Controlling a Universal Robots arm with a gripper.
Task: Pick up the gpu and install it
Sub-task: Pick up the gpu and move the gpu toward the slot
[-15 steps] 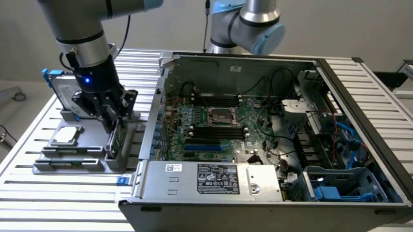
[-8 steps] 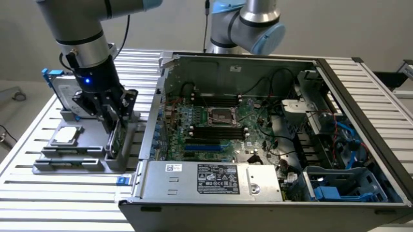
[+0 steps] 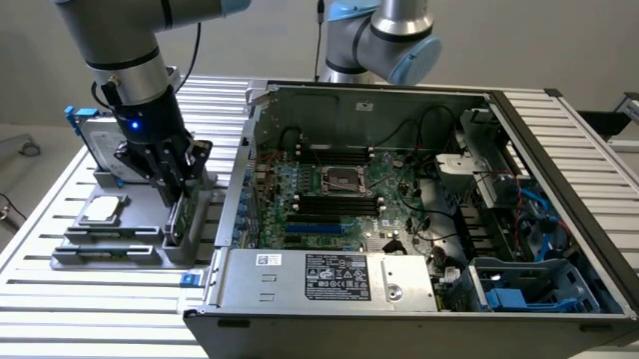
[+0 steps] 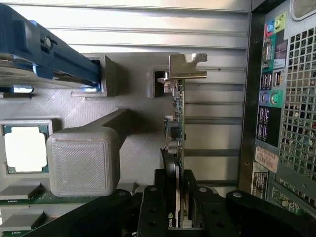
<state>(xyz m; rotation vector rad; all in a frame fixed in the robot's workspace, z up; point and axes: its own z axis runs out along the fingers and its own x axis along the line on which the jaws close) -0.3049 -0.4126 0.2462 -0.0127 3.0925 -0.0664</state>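
Observation:
The gpu (image 4: 176, 123) stands on edge in a slot of the grey fixture (image 4: 133, 98), its silver end bracket (image 4: 185, 69) at the far end and its thin green board running toward the camera. My gripper (image 4: 178, 207) has come down over the card's near end, and one black finger (image 4: 163, 197) presses each face of it. In the exterior view the gripper (image 3: 175, 198) reaches straight down into the fixture (image 3: 110, 250) at the view's left, with the gpu (image 3: 178, 223) showing as a green edge just below the fingers.
The open computer case (image 3: 559, 149) with its motherboard (image 3: 330, 194) lies right beside the fixture. A blue-framed hard drive (image 3: 100, 142) and a processor chip (image 3: 105, 209) also sit in the fixture. A second robot arm (image 3: 384, 37) stands behind the case.

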